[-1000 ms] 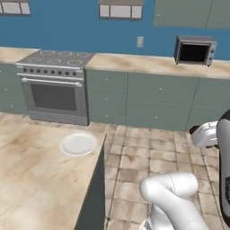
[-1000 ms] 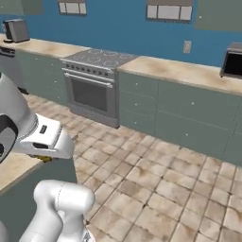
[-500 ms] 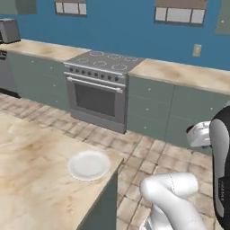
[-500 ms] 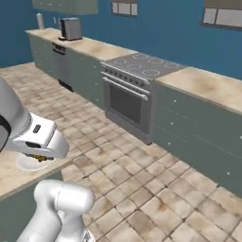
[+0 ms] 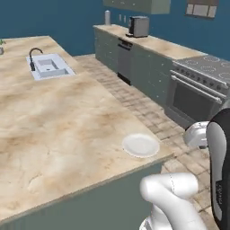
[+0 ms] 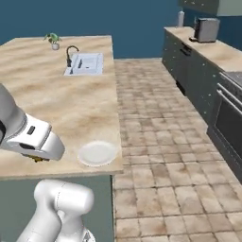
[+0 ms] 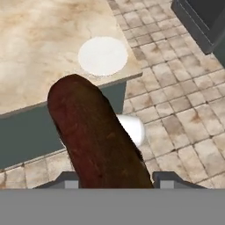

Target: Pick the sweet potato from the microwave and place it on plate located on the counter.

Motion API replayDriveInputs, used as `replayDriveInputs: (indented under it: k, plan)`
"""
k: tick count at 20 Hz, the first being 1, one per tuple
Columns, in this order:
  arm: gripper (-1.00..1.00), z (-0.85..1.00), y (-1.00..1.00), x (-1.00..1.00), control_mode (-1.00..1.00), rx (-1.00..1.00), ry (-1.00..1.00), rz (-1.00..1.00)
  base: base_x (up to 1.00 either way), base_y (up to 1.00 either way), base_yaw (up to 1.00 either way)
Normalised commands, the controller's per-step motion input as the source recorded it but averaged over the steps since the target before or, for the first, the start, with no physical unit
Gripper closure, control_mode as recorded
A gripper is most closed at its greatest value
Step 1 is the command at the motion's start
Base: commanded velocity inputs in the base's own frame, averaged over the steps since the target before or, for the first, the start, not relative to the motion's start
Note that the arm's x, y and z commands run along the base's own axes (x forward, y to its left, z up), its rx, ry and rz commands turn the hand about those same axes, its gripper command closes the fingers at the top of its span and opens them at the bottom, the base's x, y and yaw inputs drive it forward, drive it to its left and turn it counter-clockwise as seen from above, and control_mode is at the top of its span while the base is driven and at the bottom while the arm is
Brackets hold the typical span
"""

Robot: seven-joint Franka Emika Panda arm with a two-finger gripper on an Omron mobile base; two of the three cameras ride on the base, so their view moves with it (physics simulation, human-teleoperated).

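Here the jaws are clenched on the sweet potato, which fills the middle of the hand view as a dark brown oblong lump held above the tiled floor, off the desk's edge. The plate lies bare near the corner of the desk, well apart from the steel sink at the far end. A stove stands across the aisle.
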Motion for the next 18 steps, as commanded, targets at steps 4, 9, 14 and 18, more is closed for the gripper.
replayDriveInputs:
  k: [4, 9, 14, 18]
  plan:
    - [1.00, 0.00, 0.00, 0.00, 1.00, 0.00, 0.00, 0.00, -0.01, 0.00, 1.00]
    - [1.00, 0.00, 0.00, 0.00, 1.00, 0.00, 0.00, 0.00, 0.32, -0.29, 0.83]
    - [1.00, 0.00, 0.00, 0.00, 1.00, 0.00, 0.00, 0.00, 0.55, -0.95, 0.19]
    - [1.00, 0.00, 0.00, 0.00, 1.00, 0.00, 0.00, 0.00, 0.23, -0.87, -0.16]
